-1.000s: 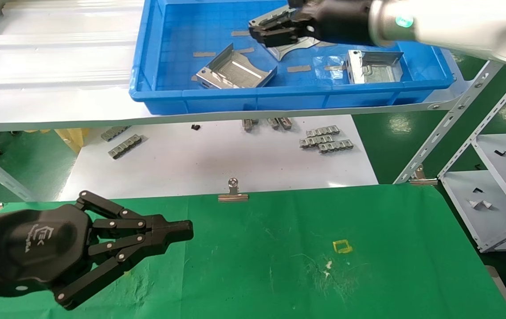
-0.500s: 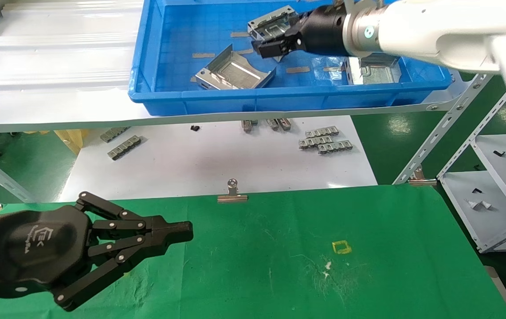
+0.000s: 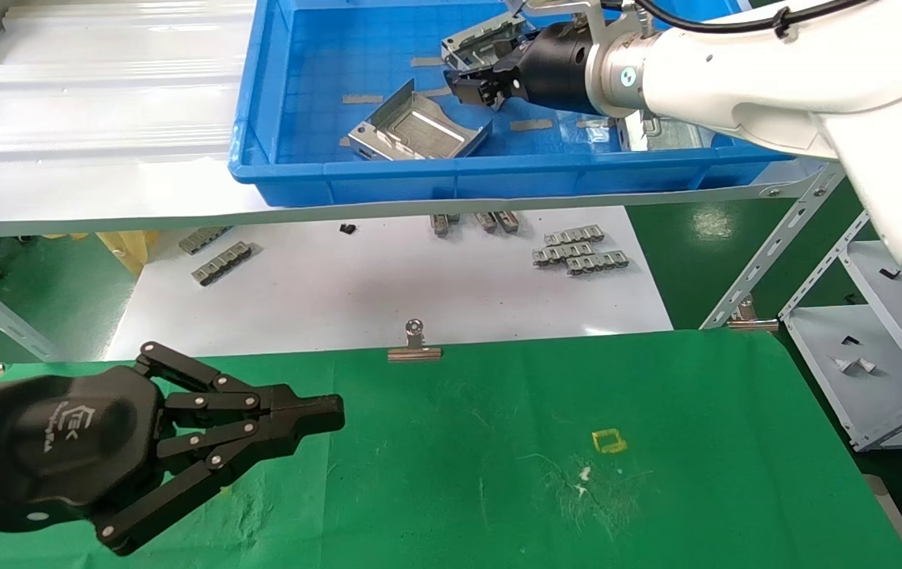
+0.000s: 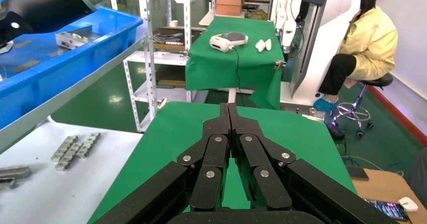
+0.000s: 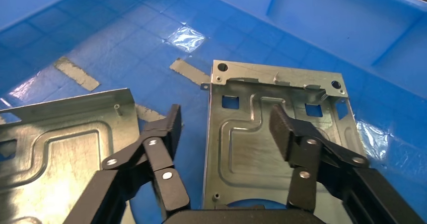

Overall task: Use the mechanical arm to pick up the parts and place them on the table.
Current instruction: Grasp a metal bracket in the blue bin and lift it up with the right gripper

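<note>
Two spread jaws of the right gripper [image 5: 224, 126] straddle a flat-lying part [image 5: 274, 143] (left gripper [image 3: 324, 413] pressed together).

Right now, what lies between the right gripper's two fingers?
In the right wrist view, the right gripper is open; one wall of a silver part lies between its fingers, ungripped.

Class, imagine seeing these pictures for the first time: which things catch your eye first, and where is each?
The big blue plastic bin on the white shelf stands out, holding shiny silver stamped sheet-metal plates. The right gripper hangs open inside it, one finger over one plate, the other between two plates. The black left gripper rests shut above the green cloth table.
</note>
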You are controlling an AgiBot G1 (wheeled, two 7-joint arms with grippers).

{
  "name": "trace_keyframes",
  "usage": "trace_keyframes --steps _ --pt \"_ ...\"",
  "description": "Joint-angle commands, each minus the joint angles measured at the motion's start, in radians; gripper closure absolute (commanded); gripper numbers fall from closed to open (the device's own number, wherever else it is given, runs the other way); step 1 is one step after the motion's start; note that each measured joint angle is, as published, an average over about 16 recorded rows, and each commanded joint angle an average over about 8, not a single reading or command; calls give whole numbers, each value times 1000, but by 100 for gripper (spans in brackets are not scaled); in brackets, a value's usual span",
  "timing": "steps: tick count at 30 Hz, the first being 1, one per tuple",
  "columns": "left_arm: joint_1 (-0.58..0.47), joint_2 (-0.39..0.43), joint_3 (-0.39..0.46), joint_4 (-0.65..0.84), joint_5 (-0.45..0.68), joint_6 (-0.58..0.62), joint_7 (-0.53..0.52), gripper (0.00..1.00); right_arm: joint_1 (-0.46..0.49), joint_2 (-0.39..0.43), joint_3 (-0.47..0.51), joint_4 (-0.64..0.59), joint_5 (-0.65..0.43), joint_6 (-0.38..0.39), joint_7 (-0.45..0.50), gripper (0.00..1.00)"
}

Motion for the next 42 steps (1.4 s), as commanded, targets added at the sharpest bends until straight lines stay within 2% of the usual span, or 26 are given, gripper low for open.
trace_keyframes --steps 1,19,25,30,33,36,39,42 --pt "0 0 0 0 0 0 0 0 -7 0 -25 14 7 21 18 100" --pt "0 0 0 0 0 0 0 0 3 1 -255 108 61 130 154 100" --pt "0 0 0 0 0 0 0 0 23 5 -299 110 82 140 158 100" --pt "0 0 0 0 0 0 0 0 54 13 -300 108 122 125 122 100" --pt "0 0 0 0 0 0 0 0 78 25 -283 107 157 95 78 100" --pt "0 0 0 0 0 0 0 0 107 54 -254 120 202 31 14 100" --pt "0 0 0 0 0 0 0 0 134 113 -215 163 261 -79 -75 100" --pt "0 0 0 0 0 0 0 0 148 201 -170 245 333 -234 -199 100"
